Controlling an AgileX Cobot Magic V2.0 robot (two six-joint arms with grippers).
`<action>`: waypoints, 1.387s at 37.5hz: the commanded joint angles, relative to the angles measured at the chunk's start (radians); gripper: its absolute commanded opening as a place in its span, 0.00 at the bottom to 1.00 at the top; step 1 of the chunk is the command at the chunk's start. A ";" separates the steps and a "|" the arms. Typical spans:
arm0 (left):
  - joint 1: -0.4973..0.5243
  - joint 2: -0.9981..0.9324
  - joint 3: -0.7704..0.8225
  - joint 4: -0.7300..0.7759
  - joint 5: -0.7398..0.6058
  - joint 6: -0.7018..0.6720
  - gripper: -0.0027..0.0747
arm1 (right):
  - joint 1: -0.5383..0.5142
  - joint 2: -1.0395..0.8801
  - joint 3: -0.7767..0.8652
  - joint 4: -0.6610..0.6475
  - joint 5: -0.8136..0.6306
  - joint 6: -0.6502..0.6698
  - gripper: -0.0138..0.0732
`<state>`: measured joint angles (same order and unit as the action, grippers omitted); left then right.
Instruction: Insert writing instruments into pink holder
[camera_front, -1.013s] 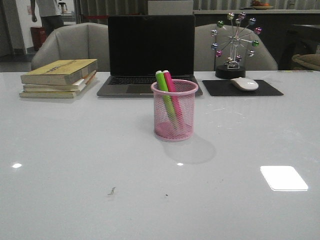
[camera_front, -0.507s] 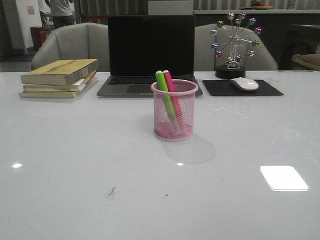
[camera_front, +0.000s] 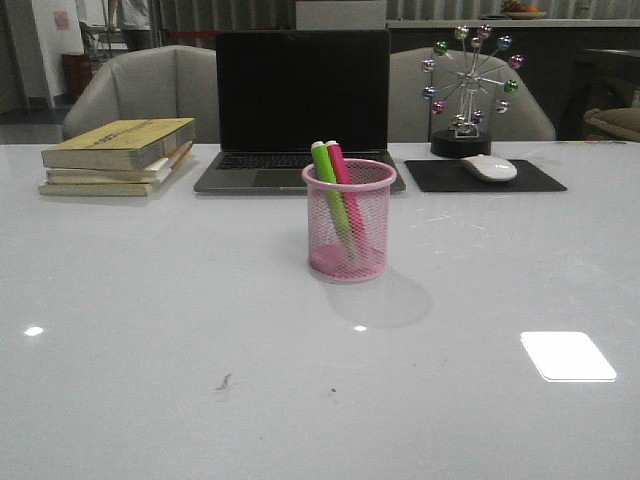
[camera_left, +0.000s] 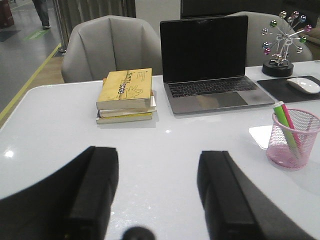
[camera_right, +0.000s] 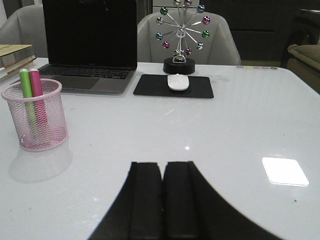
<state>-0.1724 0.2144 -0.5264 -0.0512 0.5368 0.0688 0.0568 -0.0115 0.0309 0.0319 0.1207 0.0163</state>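
The pink holder (camera_front: 349, 222) stands upright at mid-table in front of the laptop. Both writing instruments lean inside it, the lime green marker (camera_front: 327, 178) left of the bright pink marker (camera_front: 341, 172), tops above the rim. The left wrist view shows the holder (camera_left: 293, 141) with both markers off to one side; my left gripper (camera_left: 159, 160) is open over bare table, well away from it. In the right wrist view the holder (camera_right: 35, 116) sits apart from my right gripper (camera_right: 162, 166), which is shut with nothing between its fingers. Neither gripper appears in the front view.
An open laptop (camera_front: 300, 105) stands behind the holder. A stack of books (camera_front: 118, 155) lies at the back left. At the back right a white mouse (camera_front: 489, 167) rests on a black pad (camera_front: 484, 176), with a ferris-wheel ornament (camera_front: 466, 88) behind it. Grey chairs stand beyond the table.
The holder, the markers and the table objects have not moved. Only a person in the far background has shifted.
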 joint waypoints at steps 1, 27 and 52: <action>0.001 0.012 -0.026 -0.003 -0.086 -0.005 0.57 | -0.005 -0.017 0.000 0.002 -0.081 -0.011 0.18; 0.001 -0.073 -0.026 0.089 -0.188 -0.005 0.16 | -0.005 -0.017 0.000 0.002 -0.081 -0.011 0.18; 0.128 -0.242 0.277 -0.018 -0.537 -0.008 0.16 | -0.005 -0.017 0.000 0.002 -0.082 -0.011 0.18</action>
<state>-0.0458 -0.0074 -0.2752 -0.0285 0.1559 0.0688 0.0568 -0.0115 0.0309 0.0328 0.1252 0.0146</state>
